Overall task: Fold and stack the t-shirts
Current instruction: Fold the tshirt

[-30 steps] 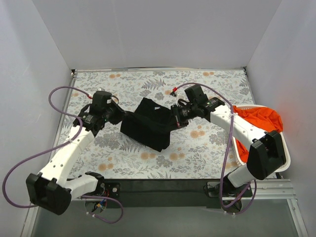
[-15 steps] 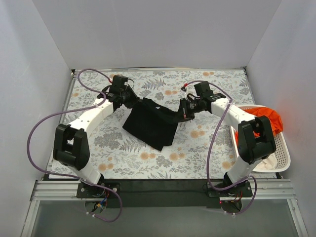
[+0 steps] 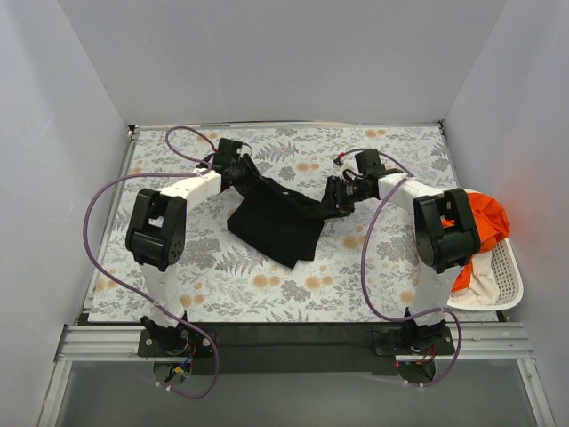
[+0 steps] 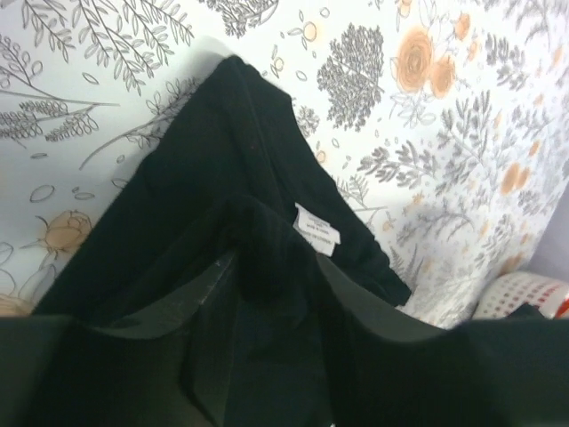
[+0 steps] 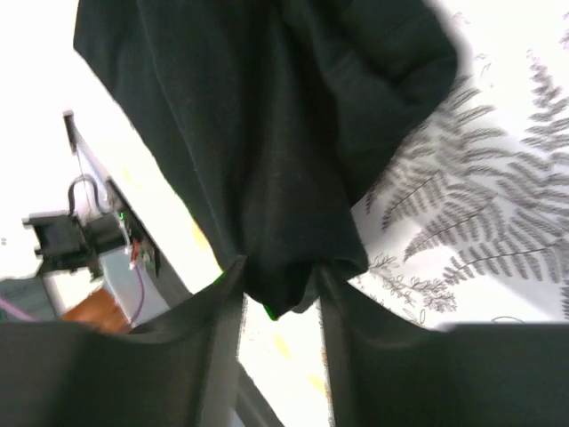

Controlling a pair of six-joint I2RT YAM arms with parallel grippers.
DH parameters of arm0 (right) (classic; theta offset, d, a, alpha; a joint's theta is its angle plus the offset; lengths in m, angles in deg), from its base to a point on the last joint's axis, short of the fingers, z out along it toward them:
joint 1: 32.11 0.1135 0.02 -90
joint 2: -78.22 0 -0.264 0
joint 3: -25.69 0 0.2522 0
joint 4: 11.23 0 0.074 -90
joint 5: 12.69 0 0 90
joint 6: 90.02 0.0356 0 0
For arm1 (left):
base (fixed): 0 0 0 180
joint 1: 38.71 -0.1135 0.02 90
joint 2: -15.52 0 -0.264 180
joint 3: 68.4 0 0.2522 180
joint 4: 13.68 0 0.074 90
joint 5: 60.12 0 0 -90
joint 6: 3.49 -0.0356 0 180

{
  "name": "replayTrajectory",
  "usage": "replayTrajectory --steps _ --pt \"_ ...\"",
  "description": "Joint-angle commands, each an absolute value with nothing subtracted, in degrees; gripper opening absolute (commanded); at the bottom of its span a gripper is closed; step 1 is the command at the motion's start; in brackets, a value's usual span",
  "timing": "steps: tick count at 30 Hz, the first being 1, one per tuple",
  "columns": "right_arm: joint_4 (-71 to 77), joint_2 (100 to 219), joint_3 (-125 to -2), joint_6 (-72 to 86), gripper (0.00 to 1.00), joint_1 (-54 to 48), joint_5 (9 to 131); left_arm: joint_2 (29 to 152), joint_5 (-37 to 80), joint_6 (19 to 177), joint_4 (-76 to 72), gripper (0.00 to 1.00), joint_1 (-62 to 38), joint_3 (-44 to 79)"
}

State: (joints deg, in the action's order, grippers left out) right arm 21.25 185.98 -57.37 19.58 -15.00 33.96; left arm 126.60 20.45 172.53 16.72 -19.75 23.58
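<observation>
The plain black cloth t-shirt [image 3: 276, 222] lies on the middle of the floral-patterned counter [image 3: 178, 267], its body trailing toward the near edge. Its raised edge runs left to right, the left end slightly closer to the far edge. The left pincer [image 3: 242, 169] and the right pincer [image 3: 336, 200] are each opening to let go of a bunch of that edge, one at each end, so neither arm is nearer. Any fold will likely hinge across this stretched line.
</observation>
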Motion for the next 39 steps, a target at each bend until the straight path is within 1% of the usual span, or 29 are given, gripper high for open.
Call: replayTrajectory --steps 1,2,3,4,5,6,12,13,15,18,22,26,28,33,35,39 --pt "18.0 184.48 -60.58 18.09 0.41 -15.15 38.36 124.68 20.48 169.57 12.91 0.4 -20.43 26.93" --pt "17.56 182.91 -60.32 17.57 0.45 -15.14 39.25 123.98 21.0 168.87 12.91 0.47 -20.43 27.1" --pt "17.47 182.02 -59.63 17.3 0.5 -15.06 40.21 123.02 21.27 167.65 12.91 0.54 -20.43 26.76" --pt "17.38 180.97 -59.01 16.86 0.53 -15.06 41.44 120.48 21.62 166.85 12.91 0.63 -20.43 26.14" --pt "17.21 178.7 -58.31 16.07 0.54 -14.88 43.8 118.98 21.97 166.15 12.91 0.67 -20.43 25.44" --pt "17.03 177.63 -56.82 15.63 0.58 -14.79 44.96 117.31 23.02 165.53 13.0 0.71 -20.43 23.43" --pt "16.94 170.77 -50.31 12.03 0.62 -11.98 51.82 104.83 28.03 161.4 16.77 0.83 -20.43 13.5" --pt "16.86 170.24 -49.26 11.85 0.62 -11.55 52.17 103.33 29.17 160.96 16.86 0.84 -20.43 9.83" --pt "16.59 169.1 -45.92 11.85 0.62 -10.31 52.53 100.35 30.92 159.73 17.04 0.86 -20.43 6.64" --pt "15.37 168.31 -41.52 13.25 0.62 -8.65 52.27 99.1 32.08 158.76 17.04 0.89 -20.43 2.15" --pt "10.36 167.34 -37.04 17.9 0.62 -6.36 51.04 101.98 32.52 157.7 15.81 0.93 -20.43 0.3" --pt "6.76 168.13 -35.1 22.38 0.61 -2.93 51.03 105.42 27.09 158.31 15.46 0.95 -20.43 0.3" --pt "4.3 168.48 -34.14 23.88 0.61 -2.32 50.42 105.87 23.3 160.41 14.76 0.93 -20.43 -0.84" --pt "0.95 168.57 -32.37 27.4 0.61 -1.52 50.42 104.12 18.82 165.6 14.67 0.84 -20.25 -5.41" --pt "0.51 166.65 -31.15 28.02 0.6 -1.43 51.47 102.27 17.58 169.2 14.4 0.84 -19.73 -8.83" --pt "0.68 163.48 -29.83 28.72 0.59 -1.43 53.23 93.77 16.96 174.31 13.35 0.83 -16.31 -14.9"
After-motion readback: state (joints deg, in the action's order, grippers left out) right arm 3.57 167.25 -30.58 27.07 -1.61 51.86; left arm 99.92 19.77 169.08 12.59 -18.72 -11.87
